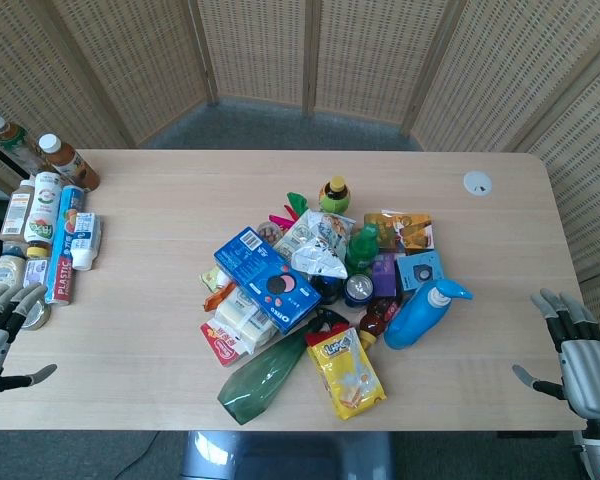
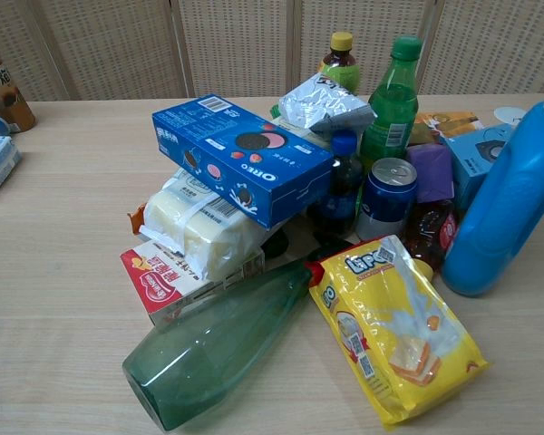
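While both hands wait at the near corners of the table (image 1: 130,180), nothing from the heap in the middle is in either one. The left hand (image 1: 2,330) sits at the near left edge with its fingers spread and released, holding nothing; just beside its fingertips lies a jar (image 1: 32,314), the nearest piece of a row of bottles and packets (image 1: 55,235) lined up along the left edge. The right hand (image 1: 580,360) hangs off the near right corner, fingers likewise apart and empty, well clear of everything; the closest item to it is the blue bottle (image 1: 425,312), lying tilted at the right side of the heap. The chest view shows neither hand, only the heap up close: an Oreo box (image 2: 245,168) rests on top of a pale wrapped pack (image 2: 199,227), a green plastic bottle (image 2: 213,349) lies on its side in front, touching a yellow snack bag (image 2: 394,331), and a blue can (image 2: 387,195) stands behind next to an upright green soda bottle (image 2: 392,100). Judging by the layout, sorting from heap to row looks partly done: the row on the left already holds a number of items, while the heap remains large and tangled, so most of the work seems left, and no grasp is under way right now.
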### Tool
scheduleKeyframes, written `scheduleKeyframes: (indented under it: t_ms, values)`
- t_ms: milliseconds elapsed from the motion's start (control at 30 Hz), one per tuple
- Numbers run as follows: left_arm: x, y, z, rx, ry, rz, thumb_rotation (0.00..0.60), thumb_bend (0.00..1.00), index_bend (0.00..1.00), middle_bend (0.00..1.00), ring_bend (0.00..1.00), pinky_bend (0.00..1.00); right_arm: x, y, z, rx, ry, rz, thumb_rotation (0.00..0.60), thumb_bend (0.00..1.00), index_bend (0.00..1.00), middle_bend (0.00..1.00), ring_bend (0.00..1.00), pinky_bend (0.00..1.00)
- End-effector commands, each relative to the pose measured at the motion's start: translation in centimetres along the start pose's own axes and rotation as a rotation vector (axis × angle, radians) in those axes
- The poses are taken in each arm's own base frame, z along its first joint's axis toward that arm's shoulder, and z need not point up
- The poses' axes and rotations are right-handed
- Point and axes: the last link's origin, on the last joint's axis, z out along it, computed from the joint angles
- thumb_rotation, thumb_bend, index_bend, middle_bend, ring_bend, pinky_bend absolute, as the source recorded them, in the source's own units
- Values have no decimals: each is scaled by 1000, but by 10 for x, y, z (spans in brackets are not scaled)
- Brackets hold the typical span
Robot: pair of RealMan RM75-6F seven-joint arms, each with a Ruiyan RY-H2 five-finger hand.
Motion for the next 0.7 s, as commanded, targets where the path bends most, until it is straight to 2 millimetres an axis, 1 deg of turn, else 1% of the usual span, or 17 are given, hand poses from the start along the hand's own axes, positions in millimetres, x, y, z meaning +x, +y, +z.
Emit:
scheduleKeyframes:
  t_ms: [33, 167, 267, 333, 367, 433, 467, 500, 567, 600, 667, 700]
  values:
    - [0, -2, 2, -6, -6, 11, 600, 0, 0, 0, 0, 0, 0, 0, 0, -4, 2, -3, 600, 0, 0, 0, 0, 0]
    - [-5, -2, 9, -19, -34, 14, 600, 0, 0, 0, 0, 0, 2, 0, 0, -5, 9, -3, 600, 0, 0, 0, 0, 0]
    - [-3, 8, 31, -81, -48, 42, 600, 0, 0, 0, 0, 0, 4, 1, 0, -8, 16, 0, 600, 0, 0, 0, 0, 0]
    - [3, 25, 59, -165, -31, 63, 600, 0, 0, 0, 0, 0, 5, 1, 1, -6, 17, 5, 600, 0, 0, 0, 0, 0]
    - [8, 37, 75, -216, -16, 72, 600, 0, 0, 0, 0, 0, 6, 2, 1, -6, 17, 6, 600, 0, 0, 0, 0, 0]
    - [14, 56, 100, -270, -15, 92, 600, 0, 0, 0, 0, 0, 6, 2, 2, -9, 16, 11, 600, 0, 0, 0, 0, 0]
    - [17, 65, 113, -288, -22, 111, 600, 0, 0, 0, 0, 0, 6, 3, 2, -10, 16, 14, 600, 0, 0, 0, 0, 0]
    - [20, 81, 129, -308, -35, 119, 600, 0, 0, 0, 0, 0, 6, 4, 2, -11, 16, 15, 600, 0, 0, 0, 0, 0]
    - [25, 104, 154, -326, -53, 120, 600, 0, 0, 0, 0, 0, 6, 5, 3, -14, 16, 14, 600, 0, 0, 0, 0, 0]
    - [26, 117, 169, -332, -65, 132, 600, 0, 0, 0, 0, 0, 6, 5, 3, -16, 17, 13, 600, 0, 0, 0, 0, 0]
    - [26, 137, 192, -331, -90, 141, 600, 0, 0, 0, 0, 0, 5, 7, 6, -21, 18, 9, 600, 0, 0, 0, 0, 0]
    - [25, 147, 206, -332, -98, 177, 600, 0, 0, 0, 0, 0, 4, 8, 7, -27, 18, 5, 600, 0, 0, 0, 0, 0]
